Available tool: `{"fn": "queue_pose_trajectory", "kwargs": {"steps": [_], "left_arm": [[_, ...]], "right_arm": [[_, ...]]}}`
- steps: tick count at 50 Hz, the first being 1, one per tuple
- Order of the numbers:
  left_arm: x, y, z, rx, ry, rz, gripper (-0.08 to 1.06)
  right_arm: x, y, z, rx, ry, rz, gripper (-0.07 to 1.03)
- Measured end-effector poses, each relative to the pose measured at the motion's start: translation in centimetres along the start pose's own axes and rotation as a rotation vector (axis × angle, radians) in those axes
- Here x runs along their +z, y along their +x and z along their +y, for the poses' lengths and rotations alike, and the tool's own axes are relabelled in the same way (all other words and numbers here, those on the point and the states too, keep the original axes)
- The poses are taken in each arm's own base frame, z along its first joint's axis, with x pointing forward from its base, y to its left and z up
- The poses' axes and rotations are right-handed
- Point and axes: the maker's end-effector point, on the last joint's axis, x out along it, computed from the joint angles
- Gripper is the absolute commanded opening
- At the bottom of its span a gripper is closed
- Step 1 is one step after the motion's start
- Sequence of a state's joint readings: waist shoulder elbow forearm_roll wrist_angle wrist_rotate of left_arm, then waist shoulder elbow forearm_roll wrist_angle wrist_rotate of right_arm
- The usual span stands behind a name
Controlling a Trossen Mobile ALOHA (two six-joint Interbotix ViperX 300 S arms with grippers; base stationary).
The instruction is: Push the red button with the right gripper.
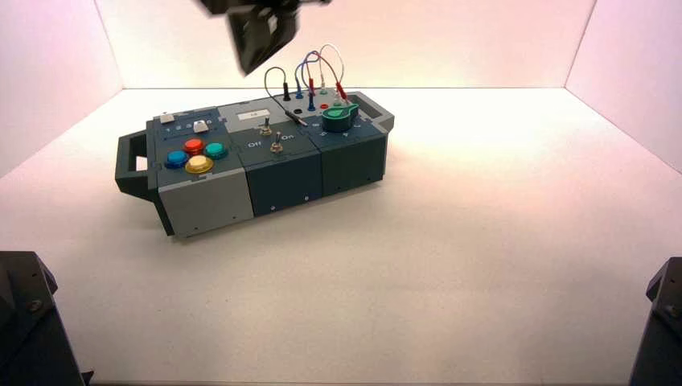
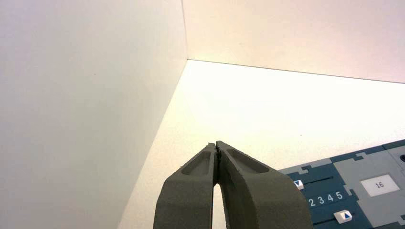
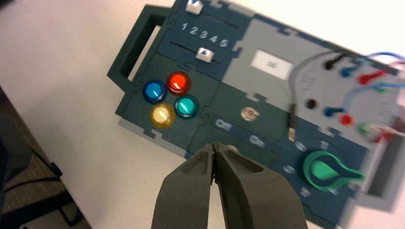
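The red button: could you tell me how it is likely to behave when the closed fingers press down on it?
The red button is a small glossy dome, so the right gripper, its fingers shut to a narrow point, may slip off-centre. It probably gives little and springs back. The box sits broad and flat, so it probably won't tip.

Round red button [image 3: 178, 82] sits untouched beside blue, green and yellow buttons.
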State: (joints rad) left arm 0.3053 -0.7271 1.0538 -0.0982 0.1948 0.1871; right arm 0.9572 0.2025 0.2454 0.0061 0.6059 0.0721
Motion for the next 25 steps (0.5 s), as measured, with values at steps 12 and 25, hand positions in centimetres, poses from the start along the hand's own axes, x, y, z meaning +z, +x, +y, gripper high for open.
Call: {"fn": "queue_pose_trajectory", "kwargs": {"steps": [12,25], "left_arm": [[0.0,0.0,0.0,0.001,-0.001,0.000,-0.03],[0.0,0.0,0.0,0.001,-0.001,0.000,-0.03]], "right_arm": [[1.4,3.4,0.7,0.009,0.001,0.059,-0.02],[2.9,5.6,1.7,0.031,0.016,0.092,-0.02]]}}
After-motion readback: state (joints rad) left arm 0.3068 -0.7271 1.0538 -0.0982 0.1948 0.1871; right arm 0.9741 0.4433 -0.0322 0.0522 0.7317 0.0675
